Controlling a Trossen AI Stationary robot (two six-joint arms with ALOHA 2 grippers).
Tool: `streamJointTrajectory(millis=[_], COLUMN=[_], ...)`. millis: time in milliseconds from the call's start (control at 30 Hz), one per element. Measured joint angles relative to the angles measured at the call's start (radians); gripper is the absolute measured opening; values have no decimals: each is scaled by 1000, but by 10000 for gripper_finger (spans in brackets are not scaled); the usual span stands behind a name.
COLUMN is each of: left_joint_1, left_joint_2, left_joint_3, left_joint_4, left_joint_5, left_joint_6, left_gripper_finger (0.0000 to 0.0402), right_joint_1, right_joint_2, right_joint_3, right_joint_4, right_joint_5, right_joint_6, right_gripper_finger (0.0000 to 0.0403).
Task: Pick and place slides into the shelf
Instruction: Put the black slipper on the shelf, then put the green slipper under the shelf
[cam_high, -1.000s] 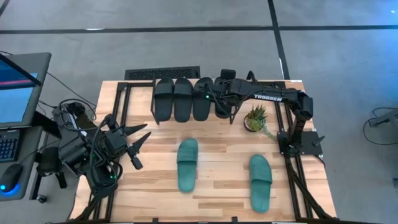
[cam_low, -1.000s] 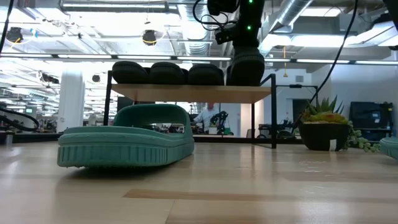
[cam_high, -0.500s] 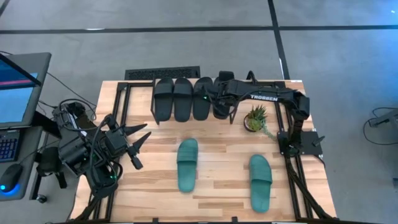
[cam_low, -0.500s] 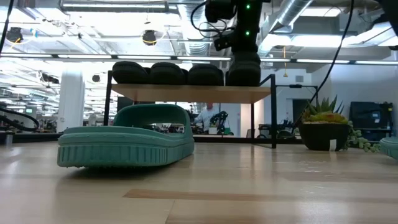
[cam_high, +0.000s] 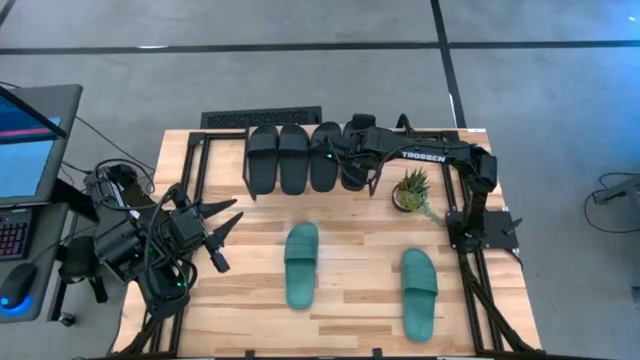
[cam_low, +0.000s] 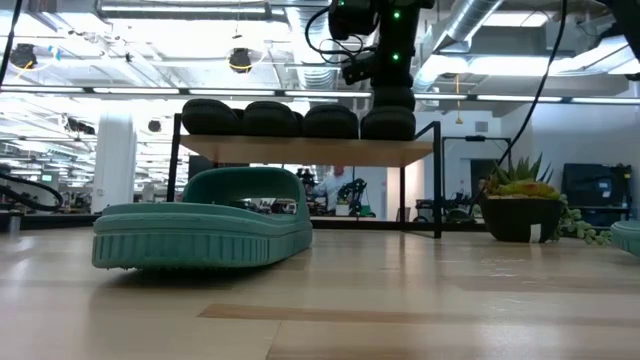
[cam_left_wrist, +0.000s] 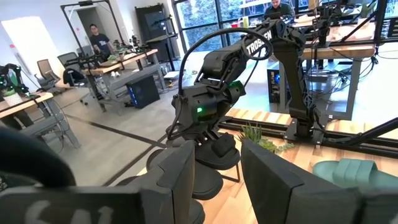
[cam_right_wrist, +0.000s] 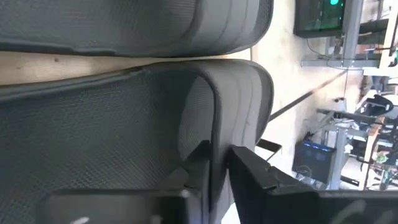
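Observation:
Four black slides stand side by side on the shelf (cam_low: 300, 150) at the table's far side. Three of them (cam_high: 294, 160) rest on their soles, untouched. My right gripper (cam_high: 350, 150) is starting to open on the rightmost black slide (cam_high: 358, 178), which lies on the plank next to the others (cam_low: 388, 123). Two teal slides (cam_high: 301, 265) (cam_high: 419, 292) lie sole-down on the table in front. My left gripper (cam_high: 238, 208) hovers open at the table's left side, with nothing between its fingers (cam_left_wrist: 217, 162). My right gripper is around the edge of the rightmost black slide's wide strap (cam_right_wrist: 215, 127). One finger (cam_right_wrist: 198, 165) reaches under the strap and the other (cam_right_wrist: 249, 174) lies outside on top of it. The fingers slant down from above. The slide's sole rests on the shelf's plank.
A small potted plant (cam_high: 411, 190) stands just right of the shelf, under my right arm. A black grille (cam_high: 262, 118) lies behind the shelf. A monitor and keyboard (cam_high: 25, 150) sit beyond the table's left edge. Bare wood lies between and around the teal slides.
My right gripper has sunk a little with the black slide. The slide, which stood higher than its neighbours above the plank, now sits level with them on the shelf top.

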Motion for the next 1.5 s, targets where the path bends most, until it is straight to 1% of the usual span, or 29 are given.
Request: streamJointTrajectory(millis=[133,500,767,933,1200,1500], left_joint_1=[0,0,0,0,0,0], left_joint_2=[0,0,0,0,0,0], left_joint_3=[0,0,0,0,0,0], left_joint_4=[0,0,0,13,14,14], left_joint_5=[0,0,0,0,5,6], left_joint_6=[0,-11,-12,-11,-10,-5], left_gripper_finger=[122,122,122,122,122,122], right_joint_1=[11,35,46,46,69,99], right_joint_2=[0,0,-1,-2,-2,-25], right_joint_3=[0,0,44,59,60,61], right_joint_4=[-6,-23,-72,-85,-113,-125], right_joint_5=[0,0,-3,-1,-2,0], right_joint_6=[0,0,17,17,19,35], right_gripper_finger=[70,113,155,174,192,192])
